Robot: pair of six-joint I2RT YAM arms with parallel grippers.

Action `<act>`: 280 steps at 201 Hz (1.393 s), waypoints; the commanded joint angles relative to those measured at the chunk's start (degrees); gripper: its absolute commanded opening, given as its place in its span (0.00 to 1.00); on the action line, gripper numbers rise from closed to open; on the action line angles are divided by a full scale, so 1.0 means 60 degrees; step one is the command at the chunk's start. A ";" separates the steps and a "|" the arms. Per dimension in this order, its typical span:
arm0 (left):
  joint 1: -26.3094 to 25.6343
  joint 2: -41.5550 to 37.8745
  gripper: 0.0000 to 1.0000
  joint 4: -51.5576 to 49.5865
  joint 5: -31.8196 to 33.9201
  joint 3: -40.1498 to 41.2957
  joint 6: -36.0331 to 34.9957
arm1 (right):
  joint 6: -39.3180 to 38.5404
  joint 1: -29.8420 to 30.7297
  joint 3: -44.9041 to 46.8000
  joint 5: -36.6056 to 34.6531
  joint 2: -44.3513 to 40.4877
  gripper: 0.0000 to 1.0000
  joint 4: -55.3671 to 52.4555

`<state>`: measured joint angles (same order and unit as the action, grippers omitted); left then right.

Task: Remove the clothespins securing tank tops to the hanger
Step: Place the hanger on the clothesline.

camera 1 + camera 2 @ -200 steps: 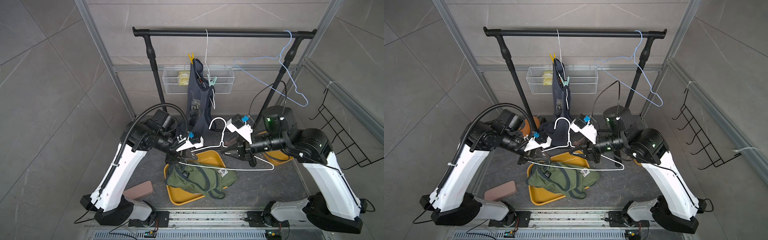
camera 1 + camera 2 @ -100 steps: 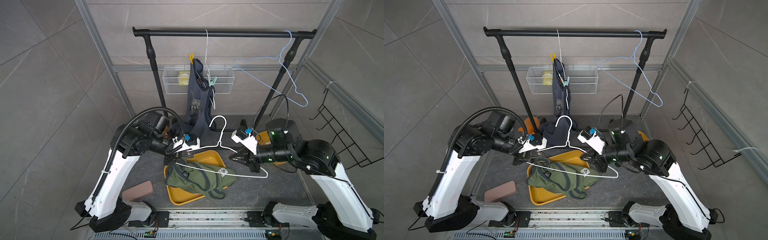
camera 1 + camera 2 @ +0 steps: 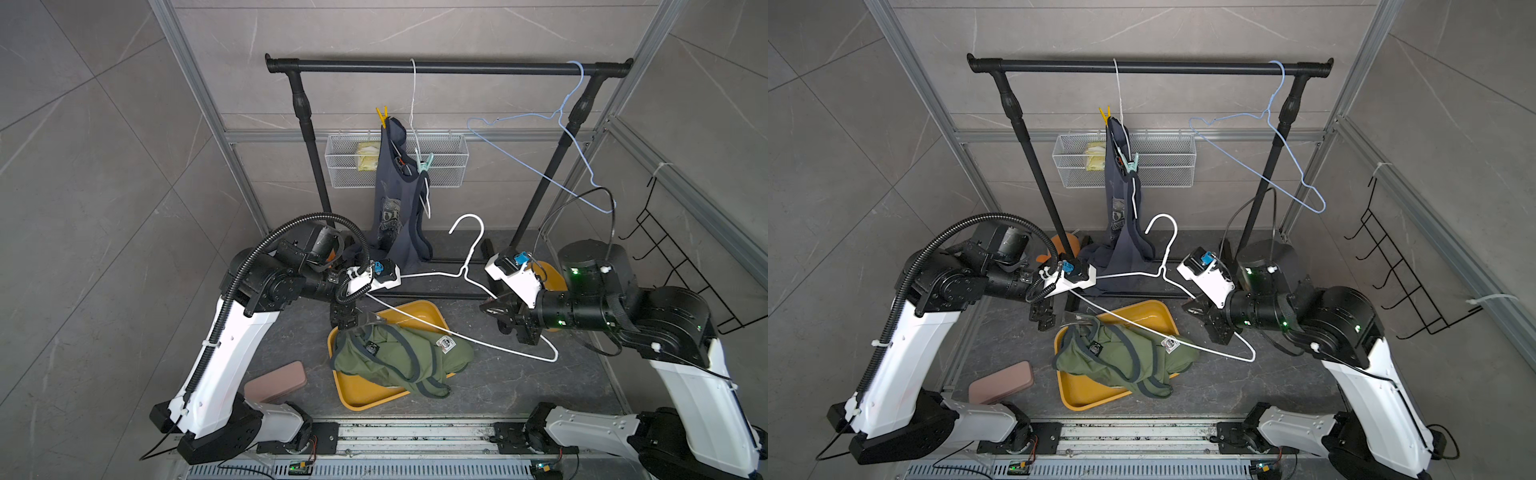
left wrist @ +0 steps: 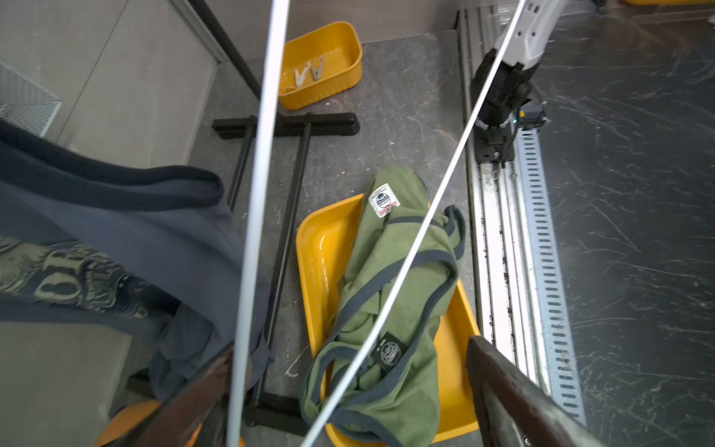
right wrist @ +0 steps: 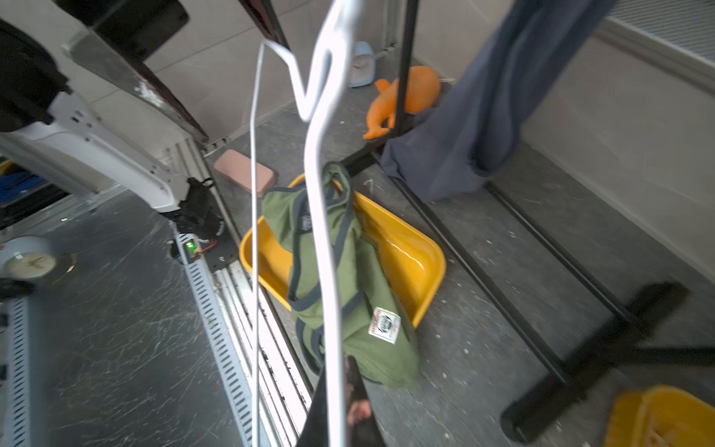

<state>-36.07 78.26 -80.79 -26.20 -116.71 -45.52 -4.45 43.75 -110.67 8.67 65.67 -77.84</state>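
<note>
1. Hanging from the black rail (image 3: 449,66) at the back edge of the bench (image 3: 519,386), the slate blue tank top (image 3: 392,195) is carried on a thin white hanger (image 3: 413,95). It is pinned there by a yellow clothespin (image 3: 382,117) at its top and a mint green clothespin (image 3: 424,163) lower down.
2. The olive tank tops (image 3: 399,357) are heaped in the yellow tray (image 3: 361,399), which is set near the middle of the bench's front edge.
3. A free white hanger (image 3: 471,257) is held in the air above the tray, tilted, with its hook turned upward.
4. The right gripper (image 5: 336,398) is clenched on the sloping shoulder wire of the free white hanger.
5. The left gripper (image 4: 350,344) is released. Its fingers (image 4: 514,394) are spread wide above the tray, and the hanger's wire is seen passing just beside one of them.
6. Whether a raised strap of the olive tank tops touches that wire cannot be told.
7. Two pale clothespins (image 4: 318,69) are seen lying in a small yellow bin (image 4: 350,58) toward the right back corner of the bench, just beside a foot of the rail.
</note>
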 commanded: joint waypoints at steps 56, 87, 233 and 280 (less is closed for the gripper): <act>-0.0023 -0.0254 0.85 -0.0348 -0.1030 -0.0640 0.0425 | 0.2501 -0.0044 -0.1952 -0.6946 0.0311 0.00 -0.3102; -0.0025 -0.0369 0.81 -0.0321 -0.1240 -0.0509 0.0412 | 0.2102 -0.0047 -0.2857 -0.7216 0.1193 0.00 -0.2129; -0.0035 0.0374 0.80 0.1298 -0.1880 0.2257 0.0885 | -0.1504 -0.1141 -0.6051 -0.8040 0.5599 0.00 0.5891; -0.0023 0.1428 0.80 0.0361 -0.2090 0.0948 0.0439 | -0.2104 -0.1833 -0.7407 -0.7785 0.6881 0.00 0.7367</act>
<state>-36.12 84.86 -74.61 -36.18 -106.32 -40.34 -14.11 34.52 -148.20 -38.96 102.94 -41.17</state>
